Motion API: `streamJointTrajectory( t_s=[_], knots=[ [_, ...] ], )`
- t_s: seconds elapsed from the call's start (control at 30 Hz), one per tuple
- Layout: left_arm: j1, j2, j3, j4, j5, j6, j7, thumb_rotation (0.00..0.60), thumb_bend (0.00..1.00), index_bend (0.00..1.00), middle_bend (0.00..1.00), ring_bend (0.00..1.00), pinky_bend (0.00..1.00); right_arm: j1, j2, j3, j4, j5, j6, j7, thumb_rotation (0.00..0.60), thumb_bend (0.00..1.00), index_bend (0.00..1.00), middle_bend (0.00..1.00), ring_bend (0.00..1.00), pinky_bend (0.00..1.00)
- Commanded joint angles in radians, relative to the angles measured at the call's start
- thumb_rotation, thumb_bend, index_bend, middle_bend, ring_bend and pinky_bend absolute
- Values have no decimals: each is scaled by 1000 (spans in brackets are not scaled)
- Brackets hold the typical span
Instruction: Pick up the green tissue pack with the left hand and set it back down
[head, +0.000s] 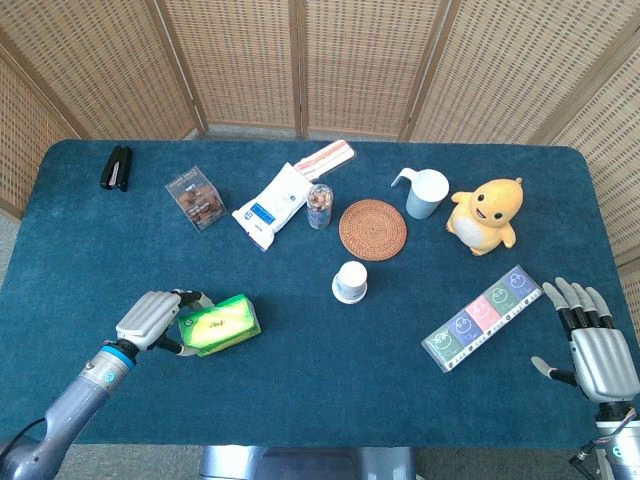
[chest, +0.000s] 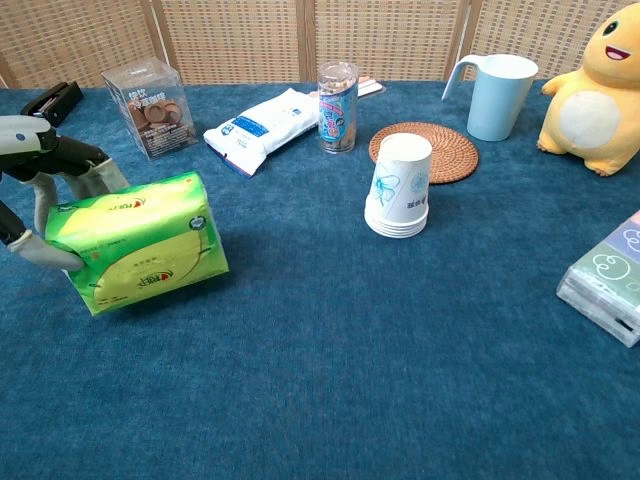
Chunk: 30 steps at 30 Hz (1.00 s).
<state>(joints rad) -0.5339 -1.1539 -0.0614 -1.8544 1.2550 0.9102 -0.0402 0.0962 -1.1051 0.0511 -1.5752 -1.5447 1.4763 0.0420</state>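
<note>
Fingers of the left hand curl over the top of the green tissue pack, with the thumb pressed against its near end, so the pack is gripped from its left side. It sits tilted, its right end raised a little, at the front left of the blue bench; whether its lower edge touches the cloth cannot be told. The right hand hovers over the front right edge of the bench, fingers spread apart and holding nothing.

Near the middle stands a stack of upturned paper cups, and just behind it lies a round woven coaster. A pale blue jug stands beside the coaster, with a yellow duck toy to its right. A flat strip of pastel packets lies between the duck and the right hand. Further back on the left are a white pouch, a small clear jar, a clear box with brown contents and a black stapler near the far corner.
</note>
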Motion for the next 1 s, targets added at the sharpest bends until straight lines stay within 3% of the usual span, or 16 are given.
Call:
streamJointTrajectory(
  t_s=[0.03, 0.2, 0.4, 0.5, 0.6, 0.63, 0.67, 0.73, 0.83, 1.0],
  knots=[
    [-57, 130, -13, -23, 154, -176, -345, 600, 107, 518, 463, 376, 545, 0, -1, 0, 0, 1, -1, -2, 600, 0, 0, 0, 0, 0],
    [-102, 126, -16, 59, 160, -263, -501, 600, 107, 518, 464, 376, 542, 1, -1, -1, -1, 2, -3, -3, 600, 0, 0, 0, 0, 0],
    [-123, 66, -16, 130, 69, -283, -424, 600, 106, 512, 440, 351, 504, 1, 1, 0, -1, 7, -7, 1, 600, 0, 0, 0, 0, 0],
    [-125, 53, -16, 139, 36, -272, -377, 600, 106, 487, 377, 276, 451, 2, 1, -1, -1, 8, -11, 0, 600, 0, 0, 0, 0, 0],
    [-121, 30, -16, 148, 0, -216, -269, 600, 104, 430, 245, 149, 378, 4, -1, -2, -1, 8, -16, -2, 600, 0, 0, 0, 0, 0],
    [-120, 25, -15, 146, -16, -205, -237, 600, 102, 401, 155, 84, 333, 4, -1, -2, -1, 9, -16, -3, 600, 0, 0, 0, 0, 0],
    [-120, 21, -15, 143, -31, -194, -208, 600, 99, 351, 74, 34, 283, 4, -1, -2, -1, 9, -16, -4, 600, 0, 0, 0, 0, 0],
    [-116, 6, -18, 147, -70, -147, -129, 600, 92, 225, 2, 0, 211, 4, -1, -2, -1, 9, -15, -4, 600, 0, 0, 0, 0, 0],
    [-101, -29, -27, 161, -115, -43, -4, 600, 83, 95, 0, 0, 132, 3, 0, -2, -2, 9, -15, -3, 600, 0, 0, 0, 0, 0],
    [-73, -68, -49, 176, -157, 110, 153, 600, 79, 48, 0, 0, 96, 5, -2, -4, -2, 8, -19, -6, 600, 0, 0, 0, 0, 0]
  ],
)
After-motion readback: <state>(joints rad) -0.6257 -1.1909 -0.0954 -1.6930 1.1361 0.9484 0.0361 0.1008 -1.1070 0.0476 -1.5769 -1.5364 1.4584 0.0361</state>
